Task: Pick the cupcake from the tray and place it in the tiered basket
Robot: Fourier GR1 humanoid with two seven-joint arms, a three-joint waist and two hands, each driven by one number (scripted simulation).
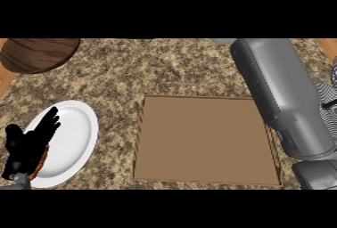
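Nearest, at the lower left, the black left hand (26,147) stands with its fingers (49,120) straight, open and pointing up, holding nothing. It lies over the near side of a smooth, white, oval-looking plate (76,129). A thin reddish-brown sliver (42,161) peeks out along the palm's edge (too little of it shows to name it).

At the lower right a matte grey right forearm (283,98), rounded like a tube, comes in and runs up past the top of the view. The right hand itself is out of sight, so its fingers cannot be judged.

Between the two arms sits the tray (204,138): square, flat and plain brown, with a low raised rim. Only its far right corner is covered by the forearm. The cupcake shows nowhere on the visible tray floor, and where it is cannot be told.

Everything rests on a speckled, stone-like desk (164,67) in tan and dark brown. At the right edge, behind the forearm, is a black-and-white striped shape (326,95) that I cannot identify. Farthest, at the upper left, lies a dark round wooden piece (36,53) with visible grain.
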